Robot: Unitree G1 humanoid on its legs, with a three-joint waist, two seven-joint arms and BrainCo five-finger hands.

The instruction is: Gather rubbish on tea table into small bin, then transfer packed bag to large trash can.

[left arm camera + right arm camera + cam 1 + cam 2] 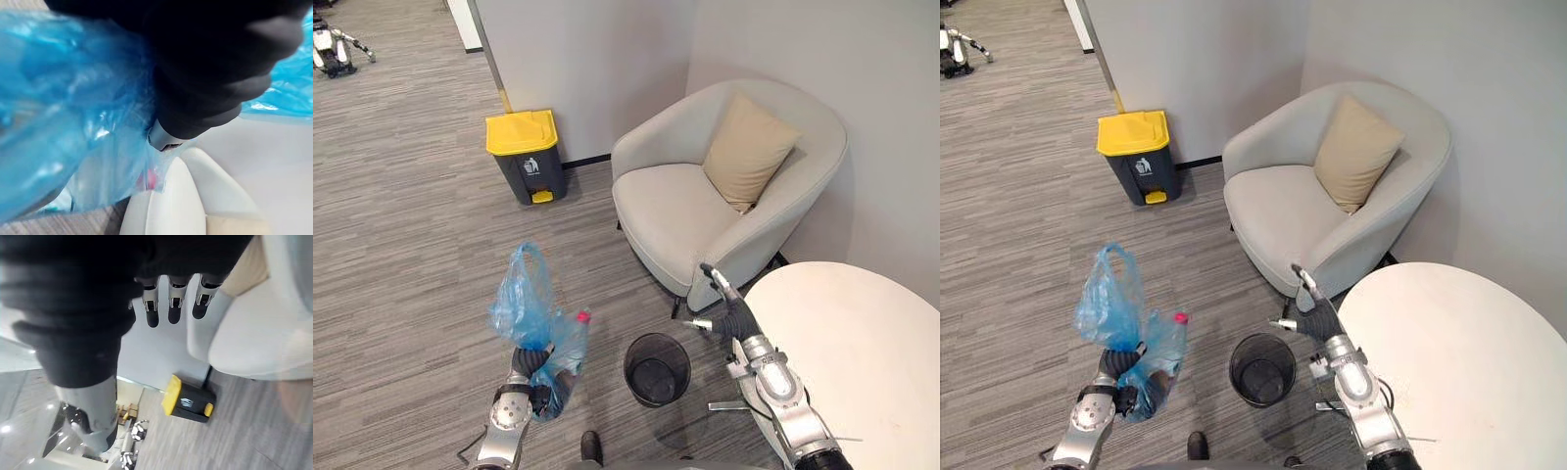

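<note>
The left hand (529,375) is clenched round the gathered neck of the blue plastic bag (521,299), which hangs above the carpet with a pink-capped bottle (572,345) showing through its side. The black mesh bin (630,380) stands unlined on the floor beside the white tabletop (862,343), so the step in hand looks like the carry to the yellow-lidded trash can (527,162) against the wall, well apart from the robot. The right hand (732,313), fingers (169,308) straight and holding nothing, hovers between the tabletop's edge and the grey armchair (680,215). For a clean carry, the grip should stay on the bunched neck so the bottle cannot slide out, and the bag should swing clear of the armchair. The can's lid (521,130) is down, so the free right hand or the yellow pedal (542,196) would probably have to raise it before the drop.
</note>
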